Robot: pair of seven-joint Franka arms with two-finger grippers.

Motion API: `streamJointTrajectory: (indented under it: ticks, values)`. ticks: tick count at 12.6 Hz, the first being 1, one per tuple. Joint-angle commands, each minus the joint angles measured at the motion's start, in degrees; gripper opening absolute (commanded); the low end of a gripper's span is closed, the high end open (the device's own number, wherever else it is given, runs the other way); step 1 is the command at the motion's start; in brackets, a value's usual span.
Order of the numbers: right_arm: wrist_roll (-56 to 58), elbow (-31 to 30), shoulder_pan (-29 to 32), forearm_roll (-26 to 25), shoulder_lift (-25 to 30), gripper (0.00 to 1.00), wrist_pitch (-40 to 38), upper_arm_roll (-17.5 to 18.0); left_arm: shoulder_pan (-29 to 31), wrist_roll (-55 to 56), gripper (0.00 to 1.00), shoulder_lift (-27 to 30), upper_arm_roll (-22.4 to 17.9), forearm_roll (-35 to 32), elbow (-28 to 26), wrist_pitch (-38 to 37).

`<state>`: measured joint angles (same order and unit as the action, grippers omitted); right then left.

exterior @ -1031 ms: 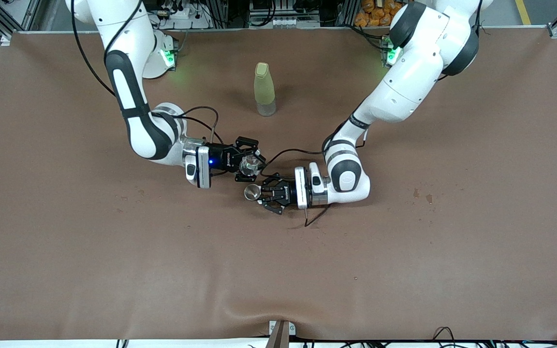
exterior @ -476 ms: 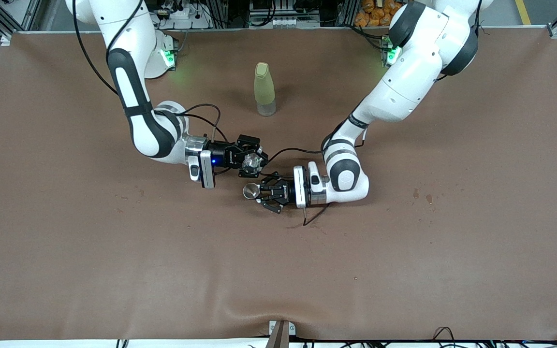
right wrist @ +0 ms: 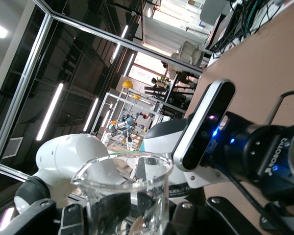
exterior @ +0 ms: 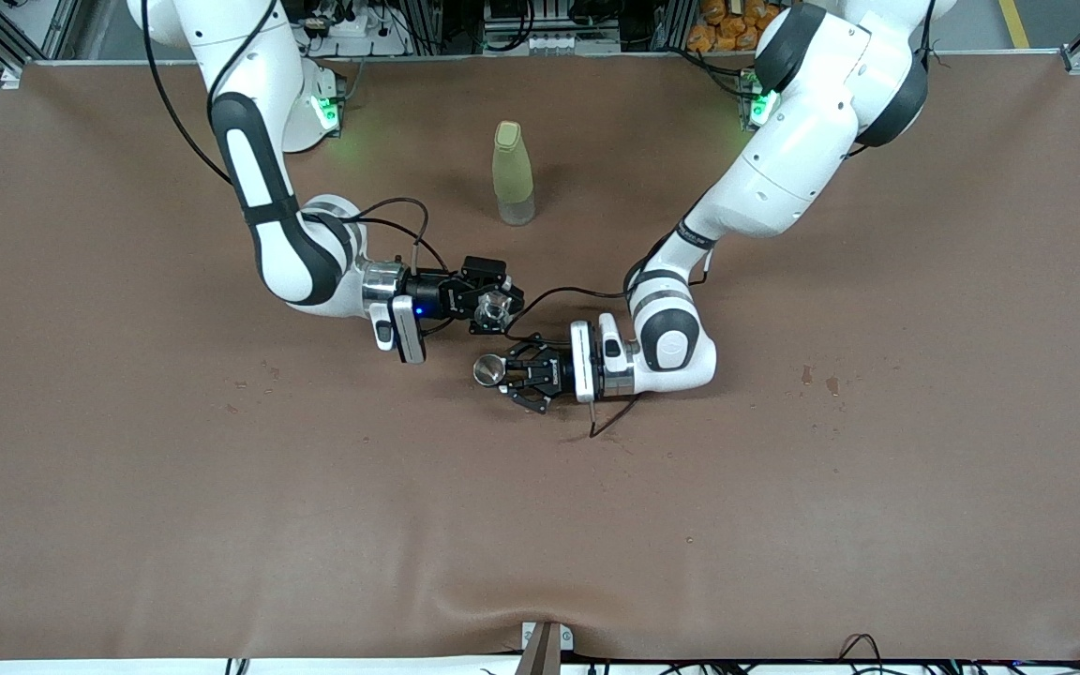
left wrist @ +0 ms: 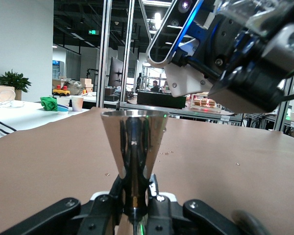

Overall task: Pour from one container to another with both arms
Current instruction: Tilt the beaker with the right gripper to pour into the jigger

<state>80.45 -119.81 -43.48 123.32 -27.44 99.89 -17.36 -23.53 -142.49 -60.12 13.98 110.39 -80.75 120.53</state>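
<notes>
Tilting further than a second ago, the glass beaker [exterior: 493,307] in the right gripper [exterior: 491,302] has rolled its mouth toward the metal cup [exterior: 487,371], which the left gripper [exterior: 508,374] pinches upright, both nearer the camera than the bottle [exterior: 513,174]; I judge pouring is under way or about to start. Only the left wrist view shows the cup's cone shape [left wrist: 132,147]; the right wrist view shows the beaker's body held between fingers closed on it; whether liquid flows cannot be told.

bottle [exterior: 513,173]: pale yellow-green, capped, upright on table, clear base | table [exterior: 127,487]: brown cover, wrinkled at the edge nearest the front camera | dark spots [exterior: 818,379]: on the cover, nearer the front camera than bottle, toward the left arm's end
</notes>
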Motion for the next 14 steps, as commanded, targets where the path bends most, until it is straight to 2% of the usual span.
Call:
streamJointTrajectory:
  ticks: [1,5,14]
  values:
    - [-2.31,-1.48,-0.29,-1.33,1.95,0.0,-0.4,-0.39,0.5,-1.65,0.0,1.32,0.17,1.06,-1.87,-0.64]
    - [-3.54,-1.48,-0.12,-1.33,1.95,0.0,-0.49,-0.39,1.29,-1.56,0.0,2.81,0.17,0.97,-4.24,-0.64]
    - [-9.07,-1.31,-0.03,-1.33,1.95,0.0,-0.58,-0.39,1.56,-3.13,0.0,2.99,0.34,0.36,-5.56,-1.43]
